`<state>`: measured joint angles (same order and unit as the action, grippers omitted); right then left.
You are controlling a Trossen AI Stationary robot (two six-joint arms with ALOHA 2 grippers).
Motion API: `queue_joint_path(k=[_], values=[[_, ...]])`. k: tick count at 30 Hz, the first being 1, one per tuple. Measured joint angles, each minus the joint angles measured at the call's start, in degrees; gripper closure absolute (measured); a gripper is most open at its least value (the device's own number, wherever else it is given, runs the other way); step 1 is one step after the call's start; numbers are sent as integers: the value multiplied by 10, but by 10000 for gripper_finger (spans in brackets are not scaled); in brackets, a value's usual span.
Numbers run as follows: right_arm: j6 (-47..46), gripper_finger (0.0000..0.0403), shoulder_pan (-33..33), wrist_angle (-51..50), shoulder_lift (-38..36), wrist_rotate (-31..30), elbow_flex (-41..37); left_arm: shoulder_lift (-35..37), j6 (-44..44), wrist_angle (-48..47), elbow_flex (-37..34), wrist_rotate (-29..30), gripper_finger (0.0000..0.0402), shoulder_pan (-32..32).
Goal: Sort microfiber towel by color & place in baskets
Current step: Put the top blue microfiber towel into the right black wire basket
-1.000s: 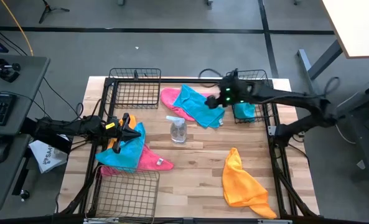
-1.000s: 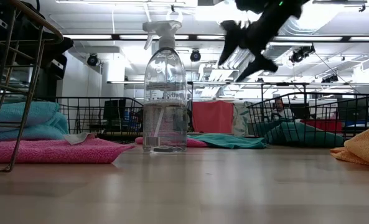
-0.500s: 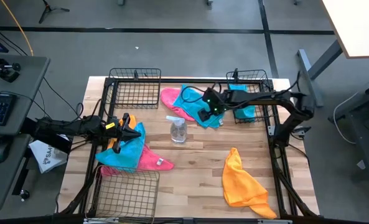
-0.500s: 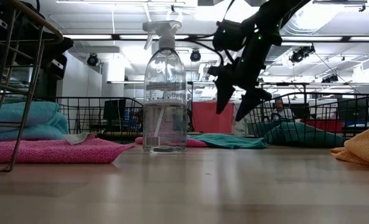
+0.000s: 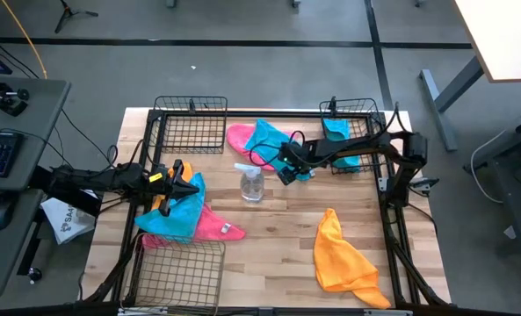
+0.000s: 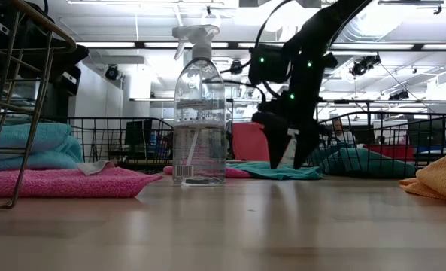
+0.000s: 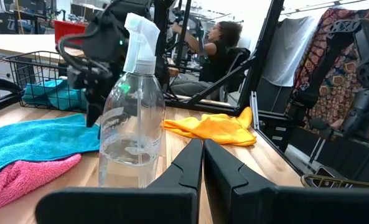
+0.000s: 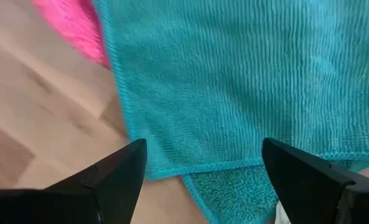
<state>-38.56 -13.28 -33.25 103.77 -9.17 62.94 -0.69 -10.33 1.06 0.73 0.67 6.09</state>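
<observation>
I have the pale wooden table [image 5: 269, 224] under me, framed by black rails; on it stand three square black wire-mesh baskets: one at the far left [image 5: 190, 132], one at the near left [image 5: 179, 274], and one at the far right [image 5: 355, 140] that already holds a teal-blue cloth [image 5: 339, 132], which I judge makes it the teal bin; the other two look bare from above. The crumpled orange microfiber towel [image 5: 343, 254] lies alone near the right front, well apart from both arms; a teal cloth over a pink cloth [image 5: 214, 226] sits by the left arm; a flat teal-blue microfiber towel [image 5: 273, 140] overlaps a pink one [image 5: 242, 140] near the far middle; just in front of them stands the small clear spray bottle [image 5: 251, 183]. My right gripper [image 5: 286, 167] is reached in from the right, low over the near edge of that flat teal towel [image 8: 246, 81]; its fingers are spread wide and pointed down, straddling the hemmed edge with nothing between them; from the low view the tips [image 6: 277, 154] look at or almost at the cloth, though I cannot tell if they touch; I read this as lining up a pinch on the edge, because the teal bin is just beside it. My left gripper [image 7: 203, 163] waits at the left side, fingers pressed together and empty, facing the bottle.
</observation>
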Motion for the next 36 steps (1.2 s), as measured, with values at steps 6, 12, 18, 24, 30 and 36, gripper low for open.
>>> queue_joint_path(k=[6, 12, 18, 24, 30, 36], values=[[11, 96, 2, -6, 23, -14, 0, 0, 0, 0, 0, 0, 398, 0], [11, 220, 5, -16, 29, -9, 1, 0, 0, 0, 0, 0, 398, 0], [26, 384, 15, -32, 16, 2, 0, 0, 0, 0, 0, 0, 398, 0], [43, 397, 19, -60, -70, 3, 25, 0, 0, 0, 0, 0, 398, 0], [78, 399, 9, -105, -161, -40, 97, 0, 0, 1, 0, 0, 398, 0], [131, 400, -7, -107, -223, -96, 187, 0, 0, 0, 0, 0, 398, 0]])
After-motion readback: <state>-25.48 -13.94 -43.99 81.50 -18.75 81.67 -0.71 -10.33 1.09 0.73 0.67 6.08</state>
